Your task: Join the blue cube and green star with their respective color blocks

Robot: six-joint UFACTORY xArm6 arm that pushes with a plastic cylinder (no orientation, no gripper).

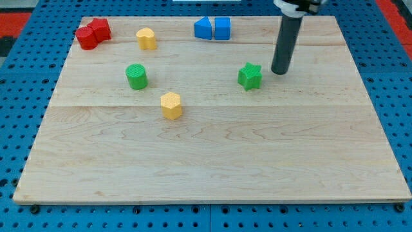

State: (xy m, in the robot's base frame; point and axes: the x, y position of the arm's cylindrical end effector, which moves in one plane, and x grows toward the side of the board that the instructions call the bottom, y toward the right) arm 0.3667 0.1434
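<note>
Wooden board (212, 161) on a blue pegboard bench (26, 96): blue cube (223, 28) already touches its blue partner (203, 28) near the view's top.
No claw here; my tip (279, 71) sits just right of the green star (250, 76). A steady leftward push should carry it to the green cylinder (136, 77), well apart.

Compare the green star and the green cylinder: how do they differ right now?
The green star is pointed; the green cylinder is round. The star lies right of centre, with my tip just to its right; the cylinder lies at the left, nothing near it. Both are green, upright and apart.
</note>
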